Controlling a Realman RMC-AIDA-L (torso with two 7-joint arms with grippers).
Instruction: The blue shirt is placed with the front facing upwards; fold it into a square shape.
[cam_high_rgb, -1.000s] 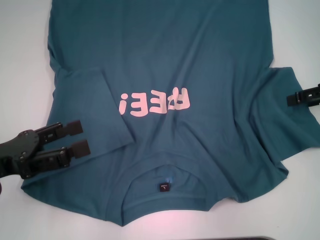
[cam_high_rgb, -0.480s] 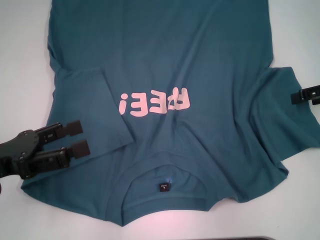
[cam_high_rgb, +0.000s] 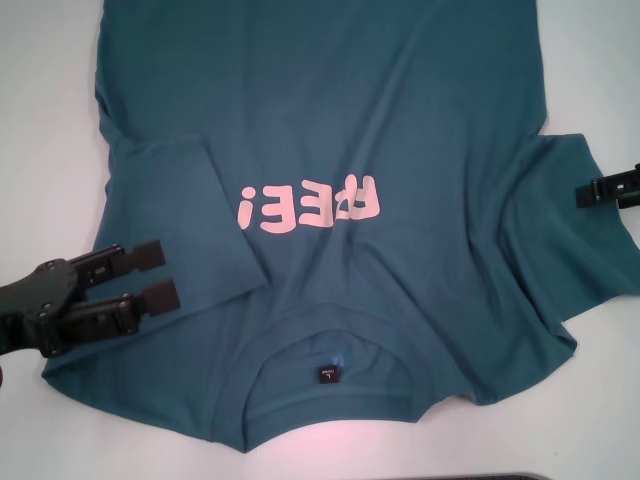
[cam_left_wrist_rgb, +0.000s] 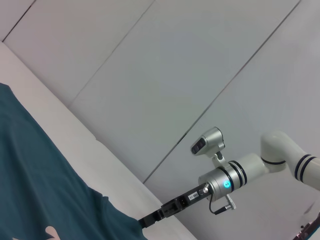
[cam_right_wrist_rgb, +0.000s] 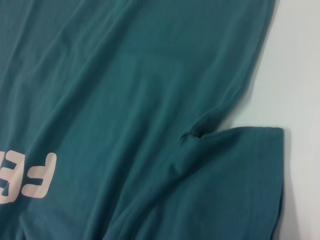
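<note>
The blue shirt is spread front-up on the white table, its pink lettering and black neck label visible. The sleeve nearest the left gripper is already laid inward over the chest, its hem lying just ahead of the fingertips. That gripper is held well above the shirt's shoulder edge with its two fingers spread and nothing pinched between them, which suggests a release after the sleeve fold. The opposite sleeve is left unfolded and rumpled. The right gripper is seen only at its tip, just above that sleeve's outer edge, probably placed to take it next; whether its fingers are parted cannot be told.
</note>
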